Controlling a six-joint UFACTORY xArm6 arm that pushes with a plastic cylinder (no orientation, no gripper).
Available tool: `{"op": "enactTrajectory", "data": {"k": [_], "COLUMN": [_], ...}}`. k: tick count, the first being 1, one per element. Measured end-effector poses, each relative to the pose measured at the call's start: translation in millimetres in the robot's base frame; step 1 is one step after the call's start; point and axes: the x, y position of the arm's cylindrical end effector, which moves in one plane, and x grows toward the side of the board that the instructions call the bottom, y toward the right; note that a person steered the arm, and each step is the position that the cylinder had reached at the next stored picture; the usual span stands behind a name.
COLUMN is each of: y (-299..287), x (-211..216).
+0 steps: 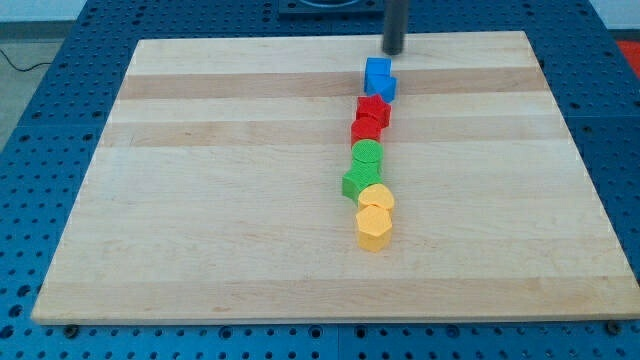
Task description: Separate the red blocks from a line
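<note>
A line of blocks runs down the middle of the wooden board [220, 200]. From the view's top: two blue blocks [379, 78], a red star-like block [374, 109] touching a second red block [366, 130], a green round block [366, 155], another green block [355, 182], a yellow round block [377, 197] and a yellow hexagonal block [373, 227]. My tip [394, 51] stands just above the blue blocks, slightly to their right, apart from them and from the red blocks.
The board lies on a blue perforated table [60, 60]. The board's top edge is close behind my tip. A black cable [20, 62] lies at the view's top left.
</note>
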Motion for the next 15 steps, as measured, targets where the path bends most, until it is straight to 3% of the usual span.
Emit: {"op": "enactTrajectory", "data": {"k": [2, 3, 6, 7, 13, 15], "y": [117.2, 134.5, 144.1, 131.4, -142.8, -95.4], "x": [29.0, 68.6, 129.5, 131.8, 132.6, 132.7]}}
